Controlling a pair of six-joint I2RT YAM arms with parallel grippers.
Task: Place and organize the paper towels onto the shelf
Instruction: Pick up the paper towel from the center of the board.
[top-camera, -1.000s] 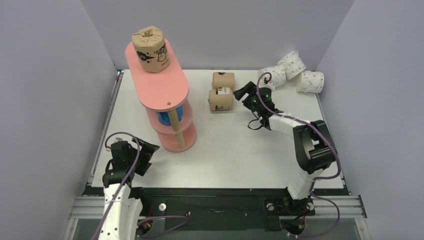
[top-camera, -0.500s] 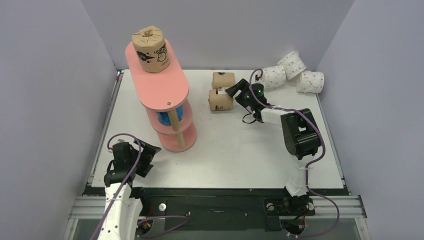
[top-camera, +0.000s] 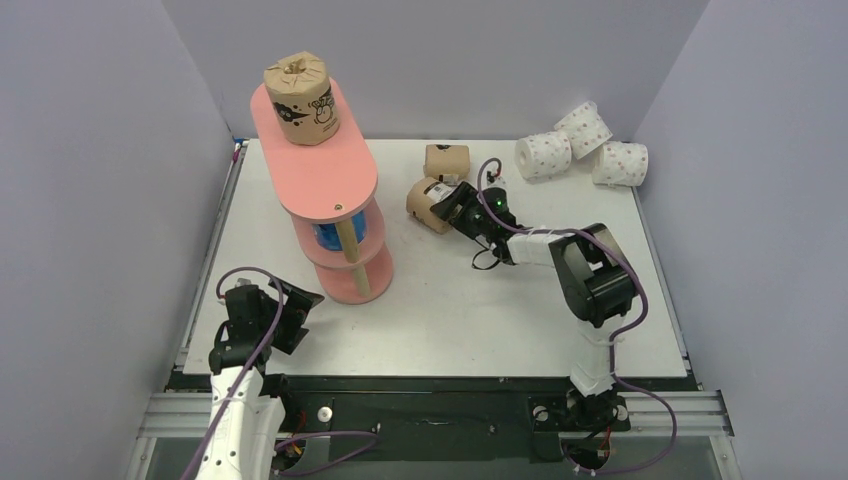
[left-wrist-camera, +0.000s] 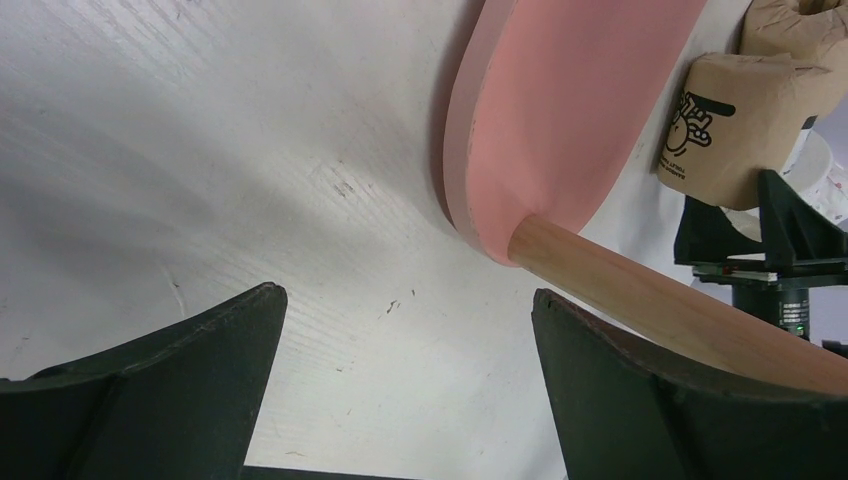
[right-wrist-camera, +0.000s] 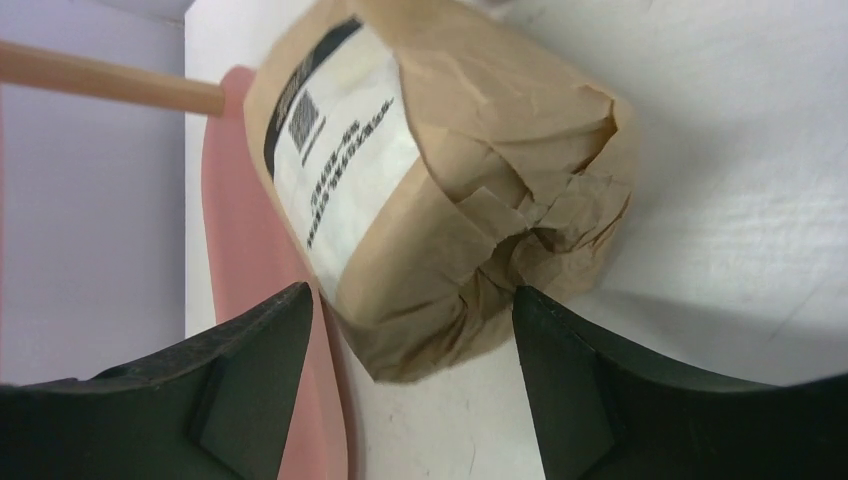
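Top view: the tall salmon-pink three-tier shelf (top-camera: 322, 172) holds one brown printed paper-towel roll (top-camera: 300, 98) on its top board and a blue wrapped roll (top-camera: 326, 236) on the mid tier (qty there cannot be told). A 2nd brown roll (top-camera: 447, 160), a tilted 3rd brown roll (top-camera: 425, 203) and three white pink-dotted rolls (top-camera: 545, 152) lie on the white table (top-camera: 450, 300), so est. under half done. Left wrist view: the left gripper (left-wrist-camera: 405, 300) is spread w/ nothing between its fingers, near the shelf's bottom board (left-wrist-camera: 560, 110). Right wrist view: the right gripper (right-wrist-camera: 410, 290) is spread astride the tilted 3rd brown roll (right-wrist-camera: 450, 190), firm pinch not confirmed.

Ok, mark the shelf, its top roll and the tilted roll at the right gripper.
Shelf (top-camera: 335, 175): top external, bare top board.
Top roll (top-camera: 315, 115): top external, printed side.
Tilted roll (right-wrist-camera: 340, 170): right wrist, white label.
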